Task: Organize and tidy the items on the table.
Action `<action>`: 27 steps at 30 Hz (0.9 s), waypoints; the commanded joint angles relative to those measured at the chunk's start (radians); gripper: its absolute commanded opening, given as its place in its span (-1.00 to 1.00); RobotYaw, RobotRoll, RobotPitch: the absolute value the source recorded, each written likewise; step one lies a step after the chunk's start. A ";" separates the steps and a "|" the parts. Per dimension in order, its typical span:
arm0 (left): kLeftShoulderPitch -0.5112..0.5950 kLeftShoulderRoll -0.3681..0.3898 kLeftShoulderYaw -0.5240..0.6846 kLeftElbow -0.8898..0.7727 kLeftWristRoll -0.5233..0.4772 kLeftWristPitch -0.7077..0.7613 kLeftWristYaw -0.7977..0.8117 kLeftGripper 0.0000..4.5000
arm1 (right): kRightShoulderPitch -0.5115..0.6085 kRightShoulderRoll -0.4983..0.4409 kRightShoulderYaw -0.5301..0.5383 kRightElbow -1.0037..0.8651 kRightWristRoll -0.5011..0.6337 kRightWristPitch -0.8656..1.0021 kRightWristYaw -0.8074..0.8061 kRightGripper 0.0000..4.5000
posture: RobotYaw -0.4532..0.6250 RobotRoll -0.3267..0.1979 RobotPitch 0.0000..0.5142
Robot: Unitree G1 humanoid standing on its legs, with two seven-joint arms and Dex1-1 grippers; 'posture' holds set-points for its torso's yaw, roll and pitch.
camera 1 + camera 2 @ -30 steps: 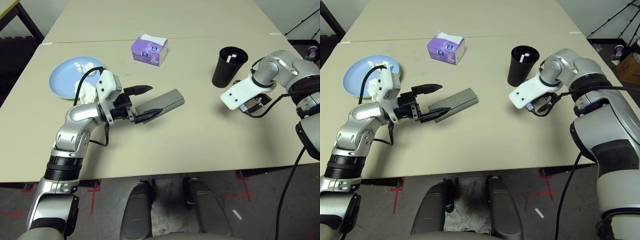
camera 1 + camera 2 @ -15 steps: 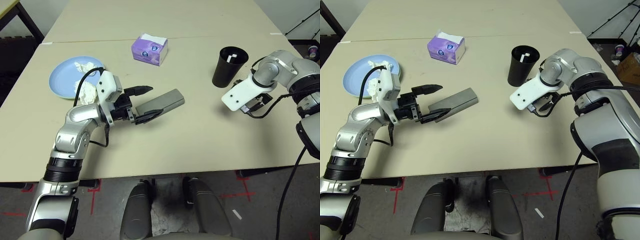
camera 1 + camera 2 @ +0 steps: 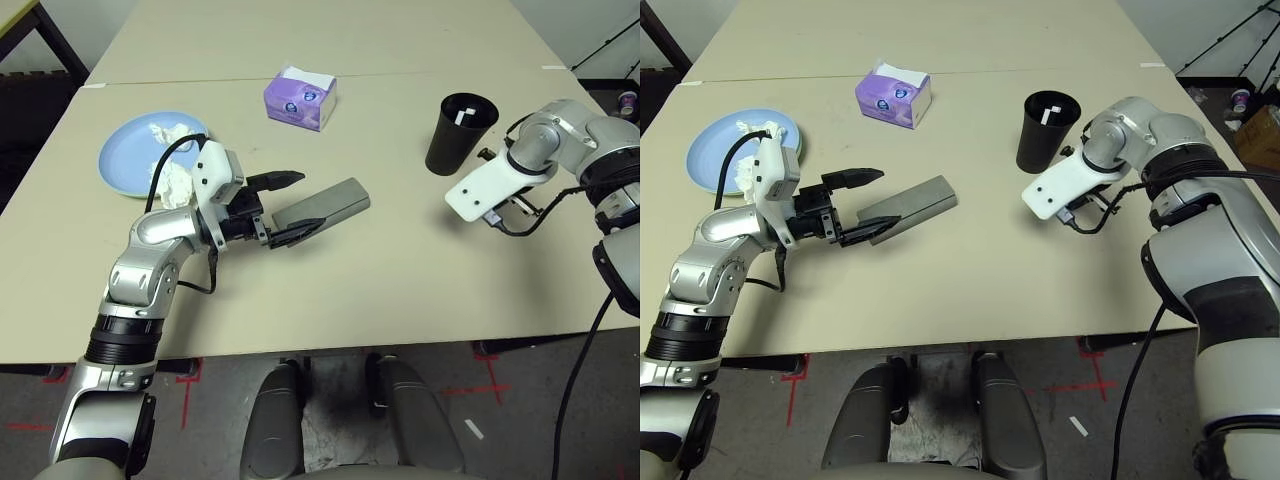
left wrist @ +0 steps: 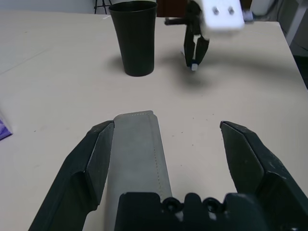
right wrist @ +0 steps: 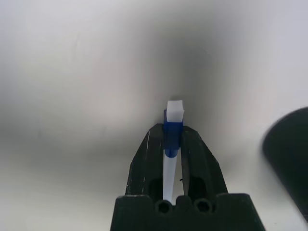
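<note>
The grey glasses case (image 3: pixel 330 202) lies on the table (image 3: pixel 400 270), left of centre. My left gripper (image 3: pixel 311 200) is open, its fingers (image 4: pixel 96 154) straddling the case's near end; both fingers hover above the case. To the right, my right gripper (image 5: pixel 172 139) is shut on a white pen with a blue cap (image 5: pixel 173 118), held just above the table beside the black cup (image 3: pixel 458 133). Another white pen (image 3: pixel 460 117) stands in the cup. A light blue plate (image 3: pixel 125 150) at the far left holds crumpled tissue wads (image 3: pixel 170 178).
A purple tissue box (image 3: pixel 299 98) stands at the back centre, beyond the case. A seam separates this table from another tabletop behind it. A dark-legged, yellow-edged table (image 3: pixel 20 15) is at the far left corner.
My right gripper has closed on the pen beside the cup. The left arm and the case have not moved.
</note>
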 commanded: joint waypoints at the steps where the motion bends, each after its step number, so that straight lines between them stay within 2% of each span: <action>1: -0.006 0.002 -0.001 0.018 0.000 -0.009 -0.012 1.00 | -0.050 0.018 -0.078 -0.042 0.200 0.160 0.142 -0.85 | -0.05 0.25 -0.22; 5: -0.003 -0.001 -0.003 0.019 -0.001 -0.014 -0.012 1.00 | -0.063 -0.012 -0.063 -0.138 0.377 0.341 0.148 -0.85 | -0.06 0.25 -0.24; 7: -0.002 -0.002 -0.004 0.020 -0.001 -0.016 -0.011 1.00 | -0.066 -0.022 -0.092 -0.185 0.445 0.448 0.148 -0.85 | -0.06 0.25 -0.24; 10: -0.002 -0.004 -0.005 0.024 0.000 -0.019 -0.010 1.00 | -0.071 -0.007 -0.219 -0.250 0.544 0.675 0.141 -0.85 | -0.07 0.25 -0.26; 13: -0.003 -0.004 -0.006 0.030 0.001 -0.023 -0.013 1.00 | -0.044 0.008 -0.346 -0.347 0.645 0.899 0.063 -0.85 | -0.09 0.25 -0.27; 17: -0.006 -0.003 -0.006 0.037 0.001 -0.025 -0.015 1.00 | 0.074 0.023 -0.510 -0.546 0.745 1.088 -0.151 -0.85 | -0.10 0.25 -0.28; 22: -0.011 -0.002 0.000 0.047 0.003 -0.028 -0.014 1.00 | 0.294 0.128 -0.690 -0.861 0.803 1.115 -0.534 -0.85 | -0.11 0.25 -0.29; 27: -0.017 0.002 -0.009 0.066 0.009 -0.033 -0.028 1.00 | 0.424 0.218 -0.770 -1.064 0.835 1.142 -0.786 -0.85 | -0.14 0.25 -0.29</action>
